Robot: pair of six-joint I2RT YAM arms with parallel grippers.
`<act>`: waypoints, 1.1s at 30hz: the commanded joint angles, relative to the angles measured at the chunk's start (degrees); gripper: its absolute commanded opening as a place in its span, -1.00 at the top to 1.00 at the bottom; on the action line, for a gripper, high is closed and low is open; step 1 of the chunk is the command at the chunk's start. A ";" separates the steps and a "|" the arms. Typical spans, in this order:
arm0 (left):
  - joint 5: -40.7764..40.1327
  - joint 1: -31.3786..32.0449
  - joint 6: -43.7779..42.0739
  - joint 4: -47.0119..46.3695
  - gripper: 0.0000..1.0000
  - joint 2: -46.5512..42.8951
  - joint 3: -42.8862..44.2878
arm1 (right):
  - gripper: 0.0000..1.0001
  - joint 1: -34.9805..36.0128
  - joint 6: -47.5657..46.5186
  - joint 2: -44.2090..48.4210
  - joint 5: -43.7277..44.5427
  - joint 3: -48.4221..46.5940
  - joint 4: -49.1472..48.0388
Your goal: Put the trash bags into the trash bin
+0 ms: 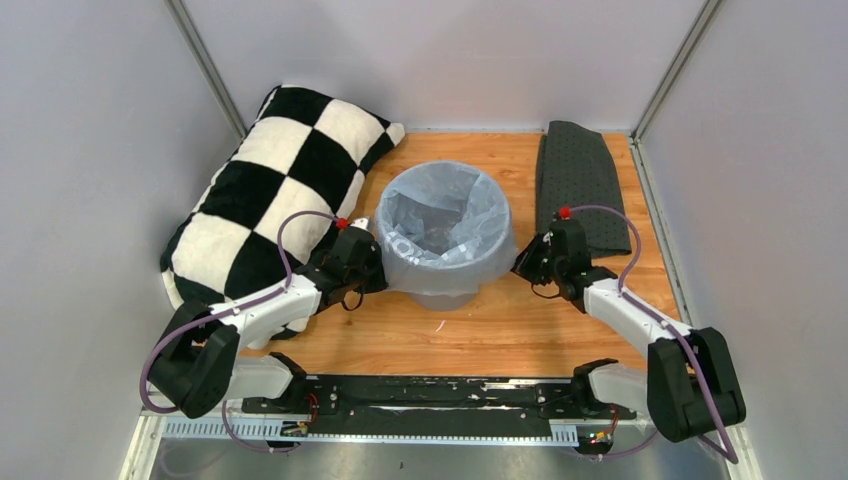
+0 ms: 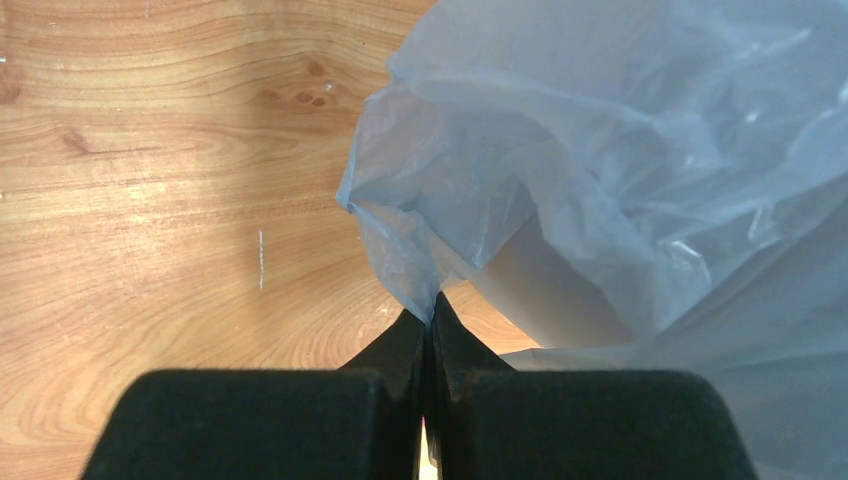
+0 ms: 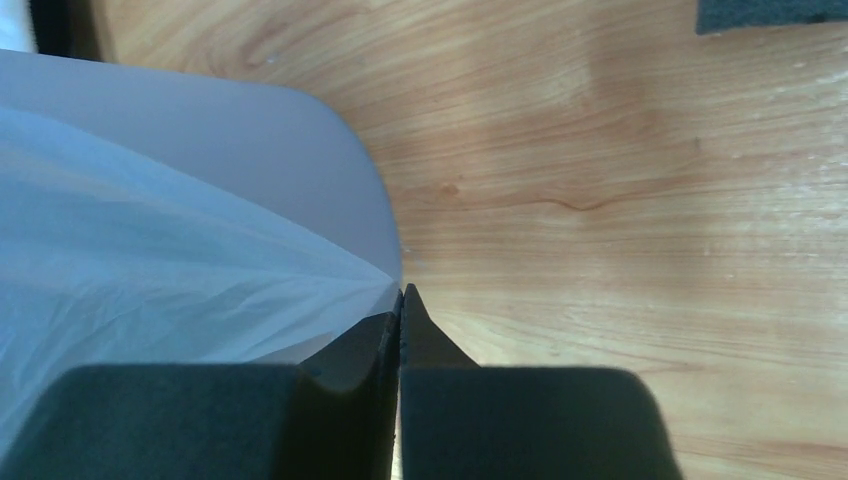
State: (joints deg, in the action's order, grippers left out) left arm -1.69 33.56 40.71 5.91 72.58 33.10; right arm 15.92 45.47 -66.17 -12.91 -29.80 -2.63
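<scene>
Left wrist view has the left claw (image 2: 432,302) closed tight, its two black jaws meeting with no gap and pinching a lower corner of the trash bag (image 2: 620,150), whose thin pale blue film bunches up and away from the tips in crinkled folds. Under that film a patch of the trash bin (image 2: 540,290) shows as a smooth pale wall, and beyond it lies the wood-grain tabletop (image 2: 150,180). On the other side, the right wrist view shows the right claw (image 3: 402,292) likewise closed, jaws together, with the bag's film drawn down to a point right at the tips, so it looks pinched there too; the bin's grey wall curves just above that point. From the top external view, the two claws sit at opposite sides of the bin's rim, left and right, each touching the plastic folded over it. The bag lines the bin, its mouth open and its edge draped outside the rim all round. The bin stands upright near the middle of the tabletop, with a black-and-white checkered pillow (image 1: 275,190) just beside it on the left and a dark dotted cloth (image 1: 580,185) lying flat near its right.
</scene>
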 commanded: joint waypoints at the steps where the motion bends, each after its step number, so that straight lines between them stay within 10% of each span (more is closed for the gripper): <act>1: -1.38 0.36 -0.91 -0.34 1.00 0.69 0.95 | 1.00 -1.34 -5.37 -2.93 1.96 -1.44 3.78; 17: -4.57 0.36 -3.22 -4.11 1.00 7.76 -1.77 | 1.00 -1.45 -17.74 -12.05 18.83 -8.09 11.43; 33: -10.81 -2.18 -7.53 -3.84 1.00 12.07 -2.74 | 0.93 -9.77 -23.38 -11.48 12.84 -12.68 16.34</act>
State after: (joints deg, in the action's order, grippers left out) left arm -8.84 32.36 35.73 -3.01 82.24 31.90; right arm 7.38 24.77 -79.18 3.18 -40.66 9.56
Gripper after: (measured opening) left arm 0.001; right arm 0.009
